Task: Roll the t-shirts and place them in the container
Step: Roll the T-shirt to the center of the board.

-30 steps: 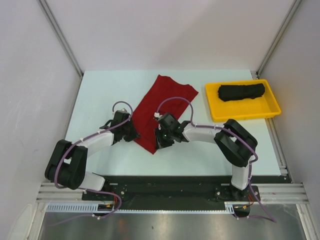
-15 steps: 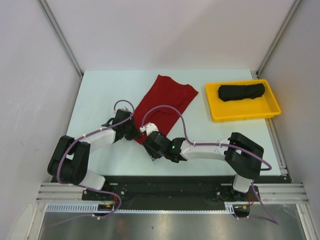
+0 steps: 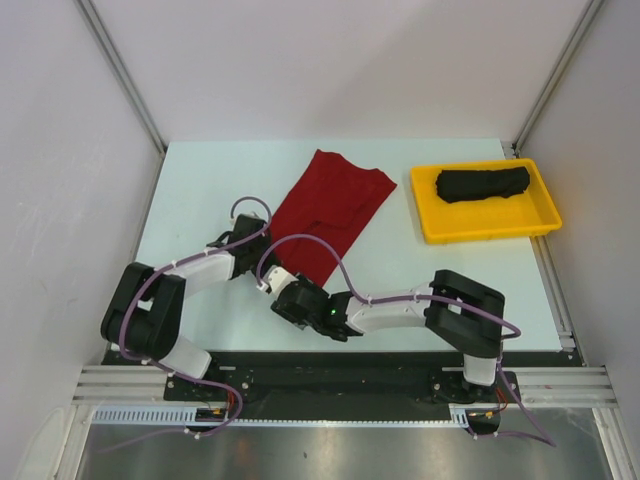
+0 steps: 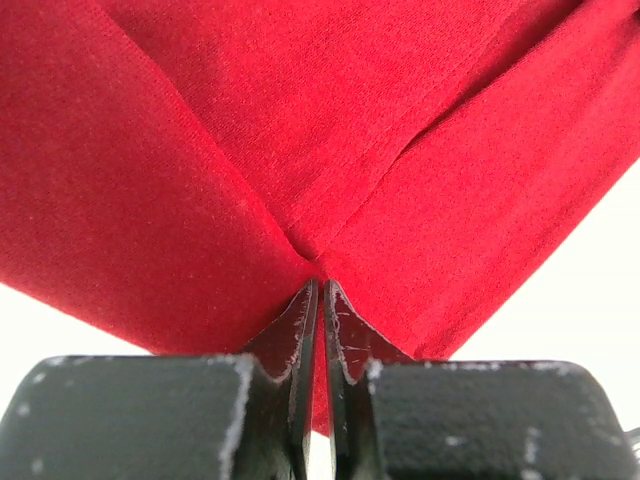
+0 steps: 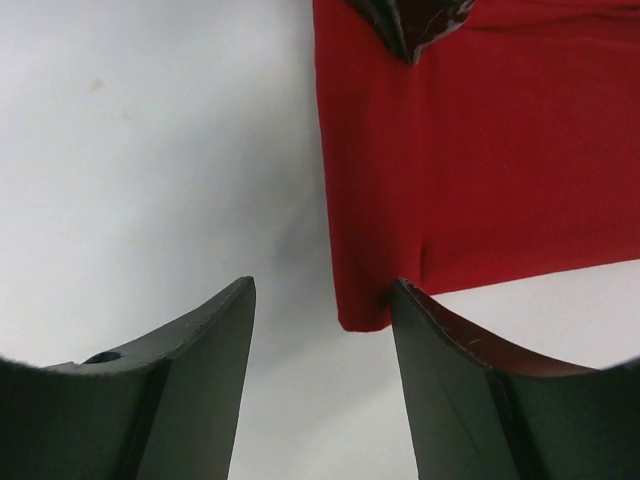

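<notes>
The left fingers (image 4: 318,300) are pinched almost shut on a fold of the red t-shirt (image 3: 335,205), at its near-left edge. The shirt lies flat, slanting across the middle of the worktop (image 3: 200,180). The right fingers (image 5: 322,290) stand apart over bare worktop and hold nothing. The shirt's near corner is just beside one tip. Far right, the black t-shirt (image 3: 483,184) sits rolled in a yellow tray (image 3: 485,228).
</notes>
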Motion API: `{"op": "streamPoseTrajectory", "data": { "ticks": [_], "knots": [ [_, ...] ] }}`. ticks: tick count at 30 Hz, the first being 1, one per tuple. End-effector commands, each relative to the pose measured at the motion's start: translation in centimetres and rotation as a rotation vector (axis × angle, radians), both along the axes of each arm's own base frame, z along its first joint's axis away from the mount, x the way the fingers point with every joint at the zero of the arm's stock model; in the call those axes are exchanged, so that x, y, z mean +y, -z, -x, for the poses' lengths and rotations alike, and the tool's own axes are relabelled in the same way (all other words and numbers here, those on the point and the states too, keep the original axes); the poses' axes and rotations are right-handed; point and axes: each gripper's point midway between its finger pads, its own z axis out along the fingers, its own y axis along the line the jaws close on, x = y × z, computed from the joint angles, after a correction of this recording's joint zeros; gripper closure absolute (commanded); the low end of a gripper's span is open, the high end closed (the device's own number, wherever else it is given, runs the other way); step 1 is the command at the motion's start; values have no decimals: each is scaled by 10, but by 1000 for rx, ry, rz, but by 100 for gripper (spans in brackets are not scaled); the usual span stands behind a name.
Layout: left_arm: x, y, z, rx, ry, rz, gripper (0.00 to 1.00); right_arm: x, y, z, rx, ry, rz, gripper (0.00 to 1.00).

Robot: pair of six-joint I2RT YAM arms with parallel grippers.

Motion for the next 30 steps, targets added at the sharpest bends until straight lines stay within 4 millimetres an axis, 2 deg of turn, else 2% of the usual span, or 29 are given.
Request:
{"op": "streamPoseTrajectory", "data": {
  "ticks": [1,4,8,11,13,14,16,18,19,22,24,25,30],
  "knots": [
    [-4,-3,-8,0,-11,2,90,11,-8,-20,-116,1,28,39],
    [-5,-4,-8,-2,-8,5,89,9,-6,-29,-165,30,65,41],
    [-5,-4,-9,-1,-4,4,88,9,-8,-34,-184,37,73,53],
    [-6,-5,-10,0,2,7,87,9,-8,-36,-186,40,74,54],
    [-8,-6,-11,0,5,13,85,5,-8,-41,-163,51,65,59],
    [-8,-8,-12,-4,7,14,84,7,-9,-41,-137,38,46,67],
    [-10,-12,-15,-14,18,18,80,6,-7,-42,-67,22,18,78],
    [-11,-20,-19,-33,20,23,76,7,-13,-43,-19,7,-26,81],
    [-10,-21,-20,-36,23,22,74,4,-7,-40,57,-11,-37,84],
    [-12,-33,-29,-53,37,40,74,6,-5,-33,159,-40,-84,90],
    [-12,-40,-37,-66,41,38,74,4,-4,-36,204,-37,-109,91],
    [-11,-41,-37,-62,42,35,74,7,-3,-31,256,-47,-136,92],
    [9,-43,-47,-61,-4,16,76,4,2,-33,345,-42,-177,94]
  ]
}}
